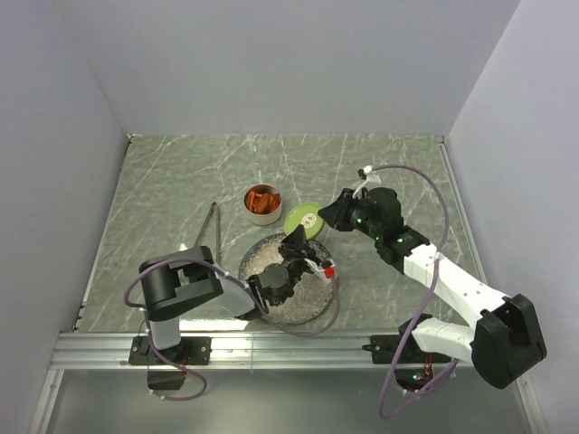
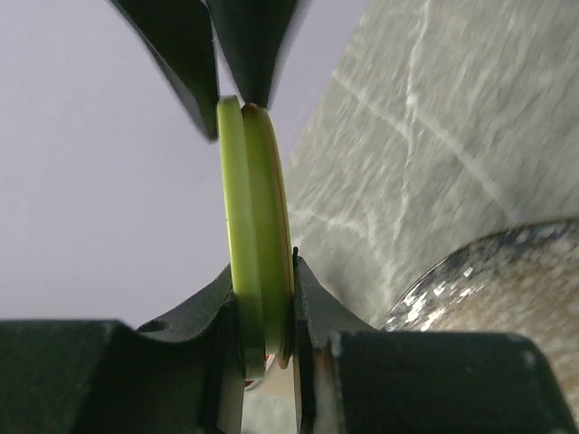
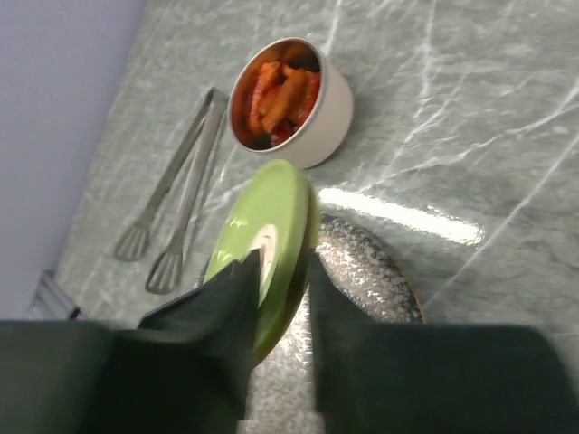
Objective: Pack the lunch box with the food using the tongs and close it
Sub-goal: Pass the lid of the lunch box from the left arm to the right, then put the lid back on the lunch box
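The tongs (image 1: 210,226) are laid on the table (image 1: 172,181) at 9 o'clock from the box (image 1: 262,218). They are not held, and their arms are close together. The box is filled with food (image 1: 262,201) and is not yet shut. The lid (image 1: 306,219) is held up roughly flat at 4 o'clock from the box, over the plate (image 1: 306,306). It is clamped at its near edge by the left gripper (image 2: 262,303). Its right edge seems to be pinched by the right gripper (image 3: 280,265).

If the lid is pulled two ways at once, it could be twisted loose and dropped. If one grip is let go too soon, the lid could be tipped over. The box could be bumped, or the lid kept up by piled food.
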